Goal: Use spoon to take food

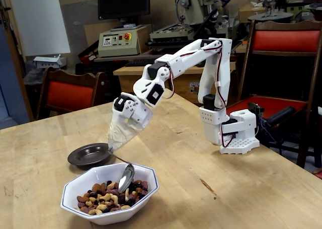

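Observation:
In the fixed view, a white octagonal bowl (75,201) at the front of the wooden table holds the food (105,199), mixed tan and brown nuts with dark purple and black bits. The shiny silver spoon (126,177) has its bowl resting on the food at the bowl's right-hand side. Its thin handle runs up and left into a beige cone-like wrap (121,133). My white gripper (128,119) is shut on that wrapped top, above and behind the bowl. The fingers are mostly hidden by the wrap.
A small dark round plate (89,154) sits just behind the bowl, left of the spoon handle. My arm's white base (236,136) stands at the right of the table. Red chairs and workshop machines stand behind the table.

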